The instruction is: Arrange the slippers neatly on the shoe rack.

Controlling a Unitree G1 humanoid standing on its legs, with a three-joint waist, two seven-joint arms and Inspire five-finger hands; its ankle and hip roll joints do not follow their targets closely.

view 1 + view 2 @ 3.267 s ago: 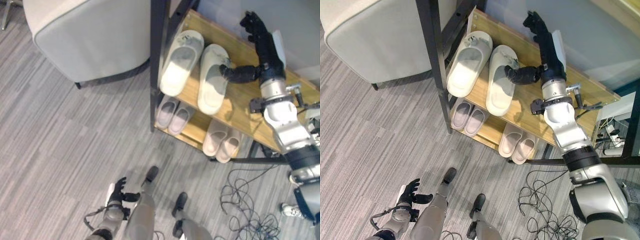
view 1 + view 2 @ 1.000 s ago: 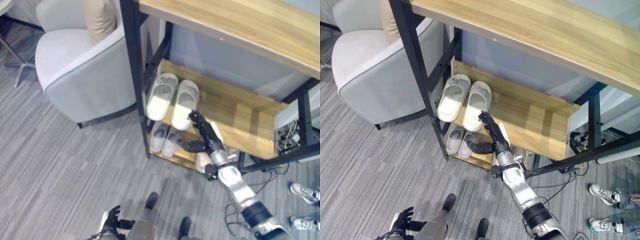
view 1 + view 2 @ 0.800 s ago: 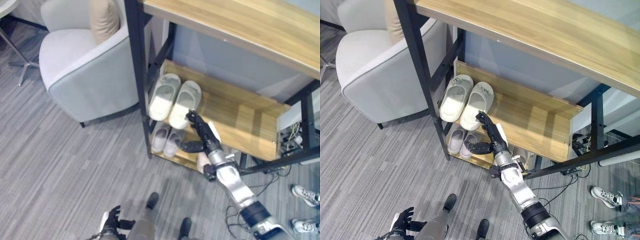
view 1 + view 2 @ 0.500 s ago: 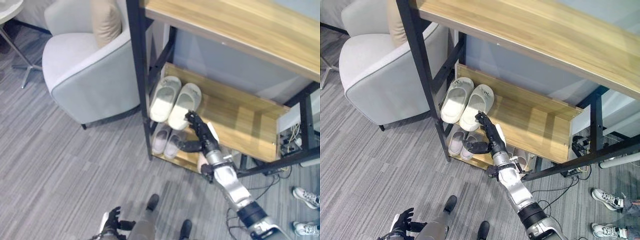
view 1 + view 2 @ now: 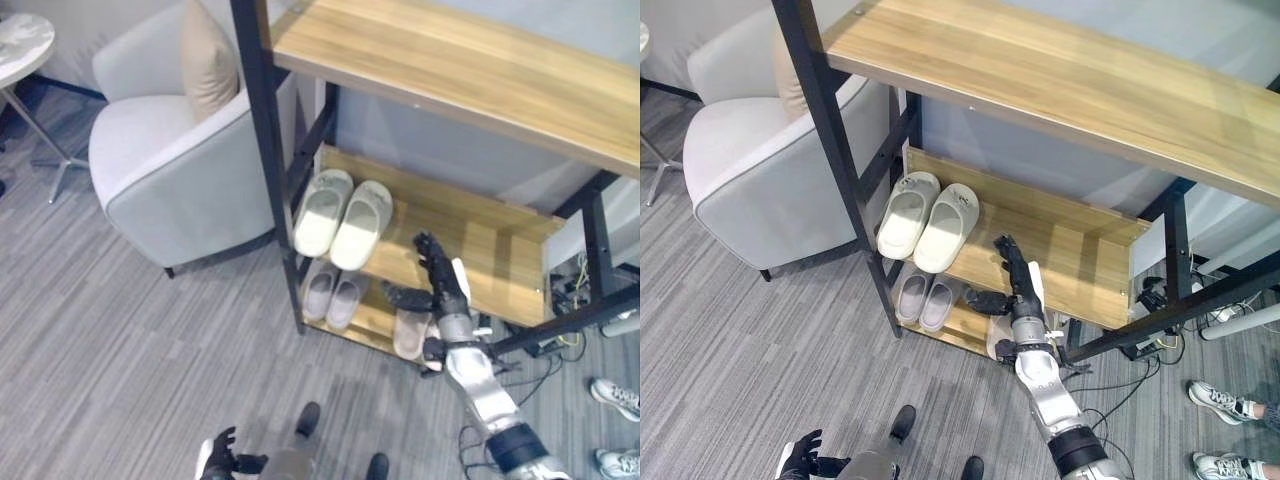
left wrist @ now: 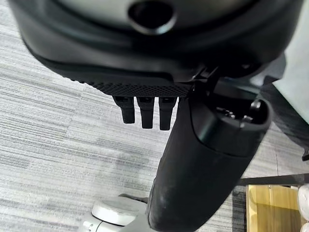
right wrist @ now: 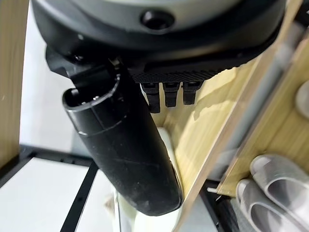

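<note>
On the middle shelf (image 5: 1080,262), your right robot hand (image 5: 1015,283) hovers, fingers apparently spread and empty, right of the cream slippers (image 5: 927,214).

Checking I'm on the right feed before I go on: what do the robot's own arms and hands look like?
The right arm is silver-grey, built of rounded segments with a black band low on the forearm. Its right hand is dark, with a white cover along one side. The left hand is dark too. In the wrist views each hand is glossy black with a textured strip, a thick rounded thumb and short squared fingertips.
</note>
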